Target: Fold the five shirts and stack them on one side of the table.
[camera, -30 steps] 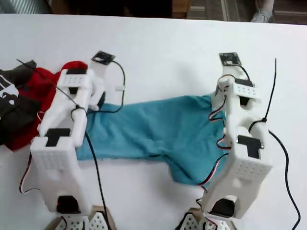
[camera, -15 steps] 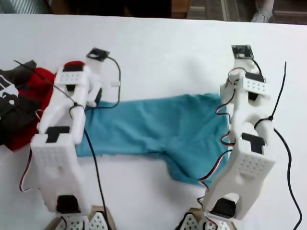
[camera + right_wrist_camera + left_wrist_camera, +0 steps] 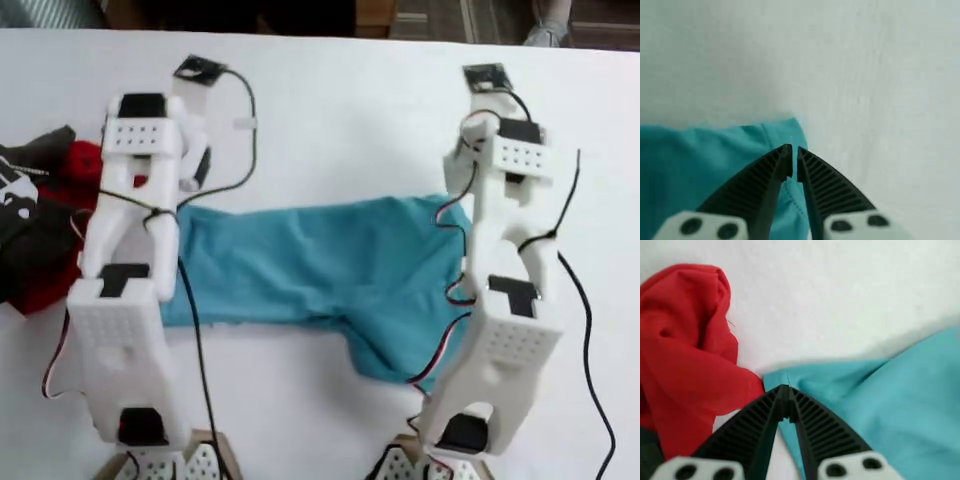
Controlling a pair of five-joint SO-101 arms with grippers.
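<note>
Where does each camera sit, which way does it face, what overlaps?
High view: fixed above the arms' bases, looking down across the table; left arm and right arm show, over the teal shirt.
Left wrist view: on the left wrist, looking down past the left pincer, shut above the teal shirt's corner, beside the red shirt.
Right wrist view: on the right wrist, looking down past the right pincer, nearly shut above another corner.
Shared: teal shirt in all three; red shirt in high and left wrist views.
</note>
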